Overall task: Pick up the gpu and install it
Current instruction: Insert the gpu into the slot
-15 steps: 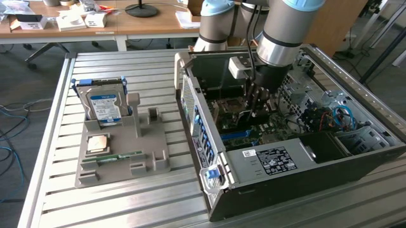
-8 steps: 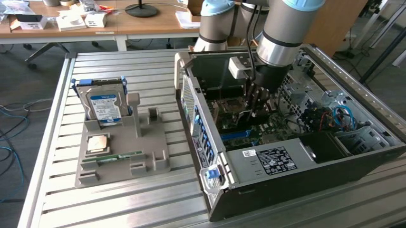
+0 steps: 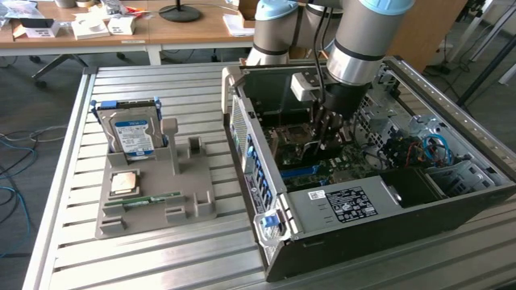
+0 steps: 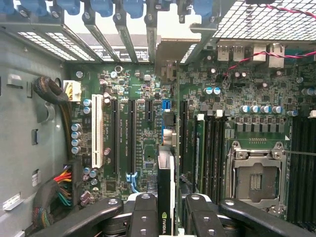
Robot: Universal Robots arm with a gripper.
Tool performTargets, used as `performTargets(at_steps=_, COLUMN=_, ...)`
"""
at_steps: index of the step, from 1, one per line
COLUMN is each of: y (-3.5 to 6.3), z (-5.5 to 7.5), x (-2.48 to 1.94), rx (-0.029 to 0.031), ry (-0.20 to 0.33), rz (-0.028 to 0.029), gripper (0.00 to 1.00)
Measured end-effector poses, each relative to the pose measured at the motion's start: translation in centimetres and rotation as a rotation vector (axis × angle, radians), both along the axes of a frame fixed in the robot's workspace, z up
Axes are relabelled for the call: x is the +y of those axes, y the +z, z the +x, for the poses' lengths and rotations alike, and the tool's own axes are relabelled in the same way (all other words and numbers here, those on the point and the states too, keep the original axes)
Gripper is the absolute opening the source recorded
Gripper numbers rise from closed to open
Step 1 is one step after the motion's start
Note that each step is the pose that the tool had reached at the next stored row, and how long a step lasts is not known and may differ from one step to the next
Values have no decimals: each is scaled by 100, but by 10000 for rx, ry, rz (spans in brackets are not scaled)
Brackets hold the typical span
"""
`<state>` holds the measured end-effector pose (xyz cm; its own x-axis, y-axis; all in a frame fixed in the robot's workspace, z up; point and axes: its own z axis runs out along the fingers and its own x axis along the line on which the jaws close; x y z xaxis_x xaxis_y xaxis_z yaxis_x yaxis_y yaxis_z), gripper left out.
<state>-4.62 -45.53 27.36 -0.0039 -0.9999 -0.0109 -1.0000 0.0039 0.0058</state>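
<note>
Dark-green board edge runs straight between my fingers: the gpu (image 4: 166,170) is clamped in my claw (image 4: 167,200), whose jaws stand narrowly apart with only the thin card between them; a black finger (image 4: 143,207) sits against each face of it. Claw and card are both down inside the open computer case (image 3: 347,208), which lies on its side on the slatted metal table (image 3: 121,260); my arm (image 3: 354,54) reaches into the case from above. Seen from the wrist, the gpu hangs edge-on over the motherboard (image 4: 133,89) on the case's floor, in line with the long black slots (image 4: 131,138) and pointing toward the case's rear wall with its row of blue clips (image 4: 103,6); whether its lower edge touches a slot I cannot tell. Outside the case, on the exterior view's left, a grey holder (image 3: 193,187) stands on the table; it carries a hard drive (image 3: 133,136) with a blue label and a narrow green memory stick (image 3: 145,199).
</note>
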Motion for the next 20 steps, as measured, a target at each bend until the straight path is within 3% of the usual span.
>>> performTargets(at_steps=20, y=0, z=-81, x=-1, rx=1, ry=2, rz=-7, gripper=27)
